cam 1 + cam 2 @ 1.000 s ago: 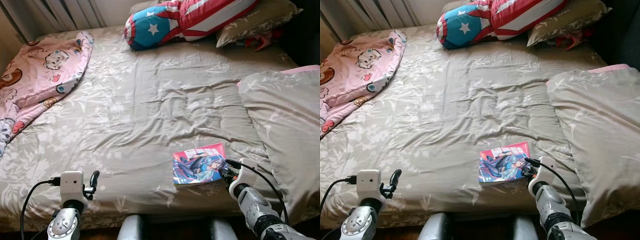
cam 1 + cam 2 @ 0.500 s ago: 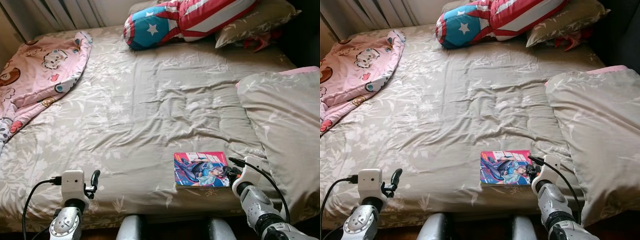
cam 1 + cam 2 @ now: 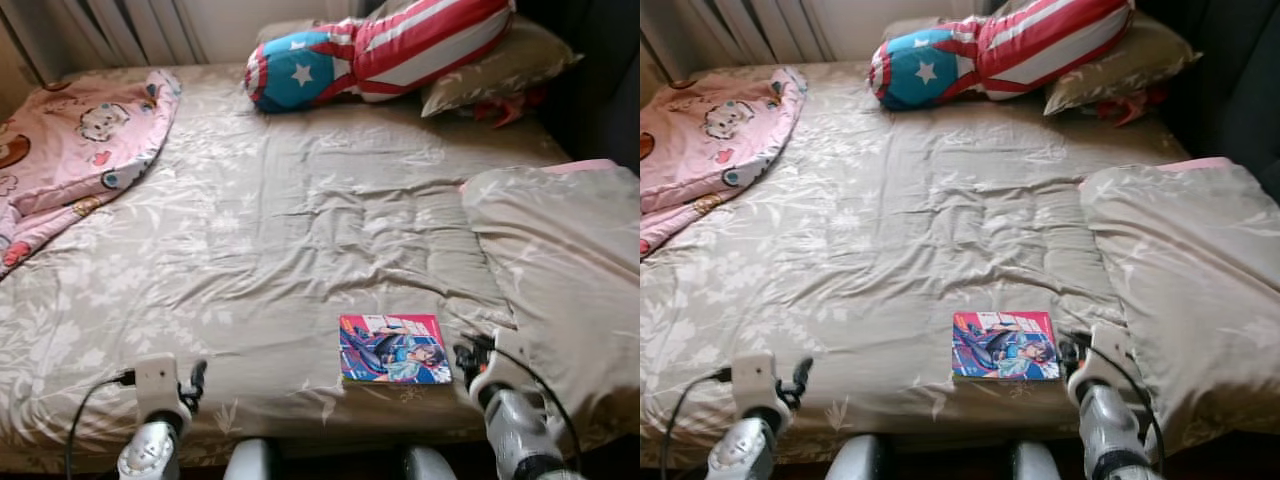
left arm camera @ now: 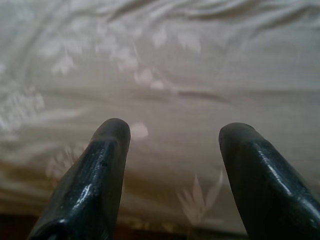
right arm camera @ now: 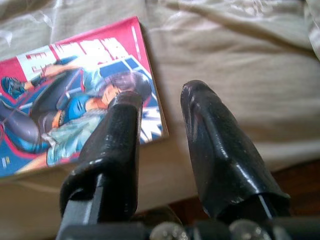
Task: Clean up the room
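While both arms sit low at the bed's [image 3: 300,220] near edge:
Right hand [image 5: 160,107]: released, fingers parted, at comic book's [image 3: 392,349] 3 o'clock corner.
Left hand [image 4: 172,132]: released, over sheet.

Home bedroom: bed [image 3: 300,230] with floral sheet, pillows [image 3: 500,70], pink cartoon blanket [image 3: 70,150], curtains [image 3: 110,25] behind.

A colourful comic book [image 3: 393,349] lies flat, cover up, near the bed's [image 3: 300,220] front edge.

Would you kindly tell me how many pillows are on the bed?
3: a stars-and-stripes pillow at the head, a beige floral pillow partly under it, and a large beige floral pillow on the robot's right. Others may be hidden.
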